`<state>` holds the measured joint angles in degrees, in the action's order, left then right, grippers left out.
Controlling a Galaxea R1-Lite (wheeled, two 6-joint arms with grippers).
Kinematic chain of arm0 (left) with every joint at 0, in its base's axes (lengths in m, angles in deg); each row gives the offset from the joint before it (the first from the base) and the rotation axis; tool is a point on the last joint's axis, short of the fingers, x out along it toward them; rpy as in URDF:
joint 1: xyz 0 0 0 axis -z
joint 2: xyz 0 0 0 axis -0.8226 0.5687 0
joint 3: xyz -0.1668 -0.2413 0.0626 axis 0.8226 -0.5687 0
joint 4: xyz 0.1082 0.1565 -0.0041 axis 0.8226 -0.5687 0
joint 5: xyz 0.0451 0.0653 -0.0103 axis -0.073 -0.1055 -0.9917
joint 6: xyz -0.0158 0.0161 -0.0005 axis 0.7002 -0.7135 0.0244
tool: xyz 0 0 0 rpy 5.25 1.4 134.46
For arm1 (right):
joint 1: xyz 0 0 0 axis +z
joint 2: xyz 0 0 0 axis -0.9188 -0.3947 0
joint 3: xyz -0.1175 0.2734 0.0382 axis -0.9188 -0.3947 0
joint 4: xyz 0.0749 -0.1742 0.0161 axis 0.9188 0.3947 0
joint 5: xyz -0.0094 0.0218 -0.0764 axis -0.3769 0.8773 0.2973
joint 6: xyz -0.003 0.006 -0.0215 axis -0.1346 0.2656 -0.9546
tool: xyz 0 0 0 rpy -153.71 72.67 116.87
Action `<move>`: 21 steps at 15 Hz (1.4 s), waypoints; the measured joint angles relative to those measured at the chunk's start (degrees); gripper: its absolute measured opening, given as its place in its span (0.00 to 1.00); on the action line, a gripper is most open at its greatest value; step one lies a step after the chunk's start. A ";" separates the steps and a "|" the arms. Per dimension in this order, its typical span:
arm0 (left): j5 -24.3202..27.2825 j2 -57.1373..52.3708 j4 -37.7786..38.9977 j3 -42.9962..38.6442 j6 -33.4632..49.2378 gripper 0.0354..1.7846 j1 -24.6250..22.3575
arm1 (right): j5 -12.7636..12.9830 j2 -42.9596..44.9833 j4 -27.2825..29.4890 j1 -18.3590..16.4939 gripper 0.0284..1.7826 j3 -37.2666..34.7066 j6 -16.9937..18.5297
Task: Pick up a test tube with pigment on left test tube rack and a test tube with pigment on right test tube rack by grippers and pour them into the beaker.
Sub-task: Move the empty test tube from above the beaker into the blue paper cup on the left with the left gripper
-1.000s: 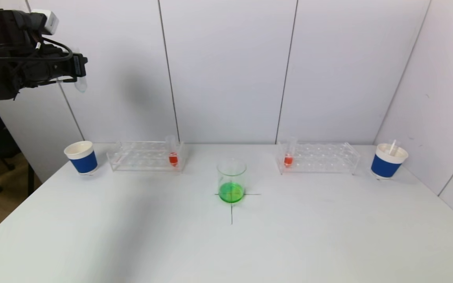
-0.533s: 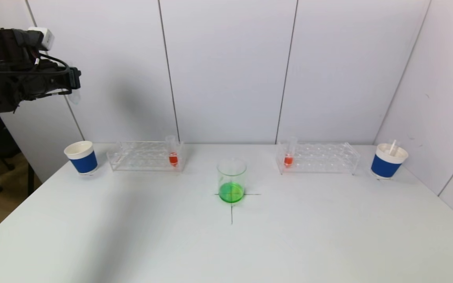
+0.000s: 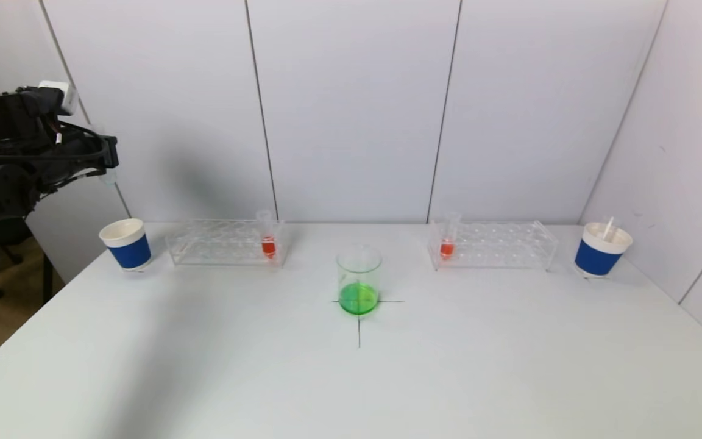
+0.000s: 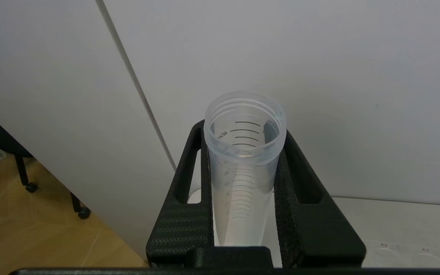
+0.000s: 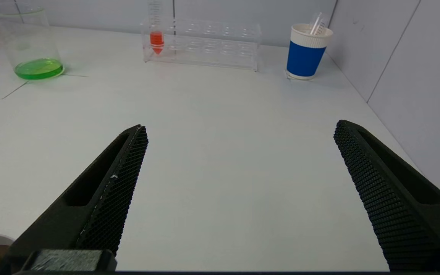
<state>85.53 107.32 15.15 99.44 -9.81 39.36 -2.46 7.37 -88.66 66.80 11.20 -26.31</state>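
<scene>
**Empty tube up high, cup waiting below**

The tube, drained and clamped in the left gripper, hangs above the left cup. Lower straight, release inside the rim. The right gripper idles wide well above the tabletop.

Black throughout. Left arm at 9 o'clock in the head view: bulky matte housings, looped black cables, a small white block on top. Left gripper: two flat black fingers with long slots, carbon-weave faces, rough dark inner pads. Right gripper: two tapering black fingers at 7 and 5 o'clock, diamond-mesh pads, recessed slots.
</scene>
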 joint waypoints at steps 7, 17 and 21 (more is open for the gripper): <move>-0.13 0.56 8.11 -8.87 0.02 0.24 -1.01 | 0.00 0.00 0.00 0.00 0.99 0.00 0.00; 0.26 5.08 20.74 -17.87 0.33 0.24 -3.08 | 0.00 0.00 0.00 0.00 0.99 0.00 0.00; 0.48 7.14 24.06 -18.40 2.38 0.24 -3.01 | 0.01 0.00 0.00 0.05 0.99 0.00 0.00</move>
<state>86.00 114.47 39.21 81.04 -7.44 36.35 -2.44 7.37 -88.66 66.85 11.20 -26.31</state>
